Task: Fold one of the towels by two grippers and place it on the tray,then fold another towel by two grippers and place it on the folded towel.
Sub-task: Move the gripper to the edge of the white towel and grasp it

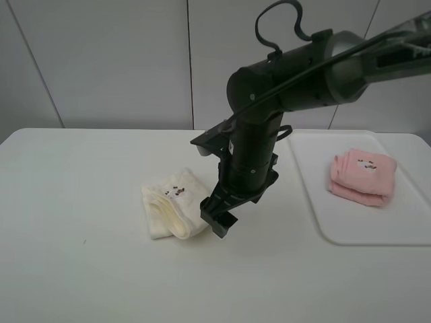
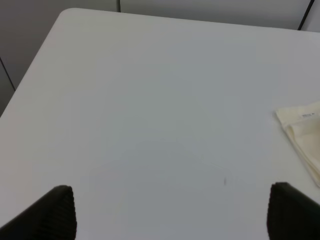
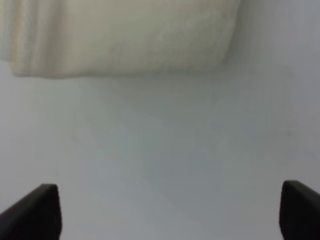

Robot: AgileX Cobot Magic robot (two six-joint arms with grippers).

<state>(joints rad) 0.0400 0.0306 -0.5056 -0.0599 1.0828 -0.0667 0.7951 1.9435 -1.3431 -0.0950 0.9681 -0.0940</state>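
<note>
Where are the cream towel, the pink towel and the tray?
cream towel [image 1: 173, 204], exterior high view, middle of its top fold
pink towel [image 1: 362, 173], exterior high view, centre of the folded stack
tray [image 1: 350, 225], exterior high view, bare near part

Right arm [image 1: 303, 81]: extended in from upper right across the middle, wrist angled steeply downward. Right gripper [image 1: 217, 219]: jaws spread wide, fingertips low. Left gripper [image 2: 170, 212]: jaws spread wide, raised; arm outside exterior view.
</note>
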